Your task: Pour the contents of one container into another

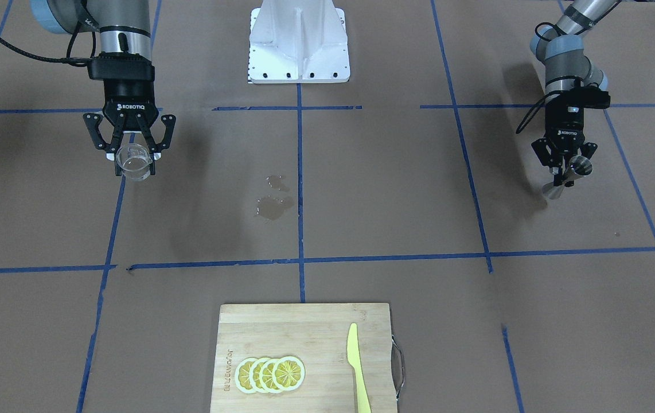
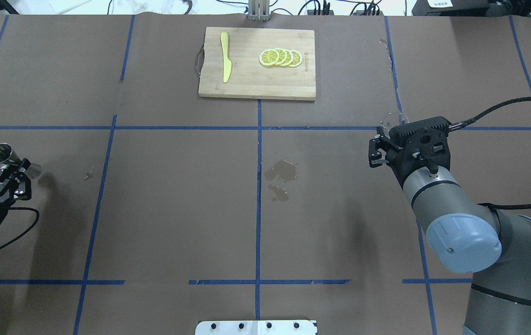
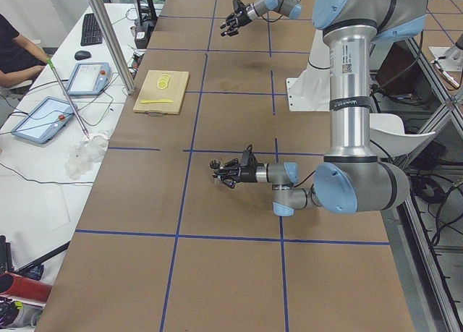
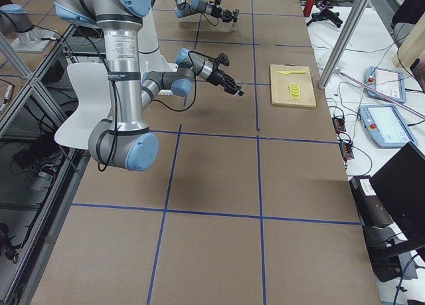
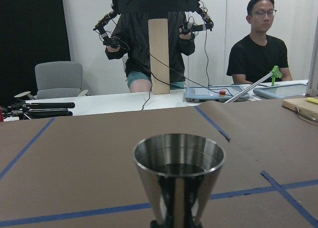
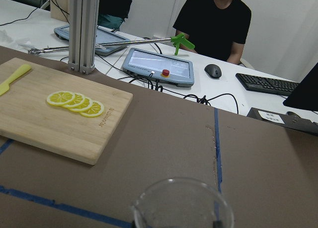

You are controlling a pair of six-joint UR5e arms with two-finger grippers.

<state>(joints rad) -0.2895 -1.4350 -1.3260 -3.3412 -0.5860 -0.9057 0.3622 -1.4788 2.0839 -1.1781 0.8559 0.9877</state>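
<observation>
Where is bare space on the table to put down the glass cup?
The square on the robot's left of the spill, bounded by blue tape, is bare. Right of the spill is bare too. Crowded: the wet centre, and the cutting board with knife and lemon slices.

Open table (image 2: pixel 177 209); puddle (image 2: pixel 280 171) central, cutting board (image 2: pixel 247 86) far

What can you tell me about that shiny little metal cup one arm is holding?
The jigger is polished silvery steel and hourglass-shaped: two cones joined at a narrow waist. The left gripper pinches that waist, holding it roughly upright, open mouth up, apparently clear of the brown table. Something dark shows low inside; liquid or reflection, I cannot tell.
</observation>
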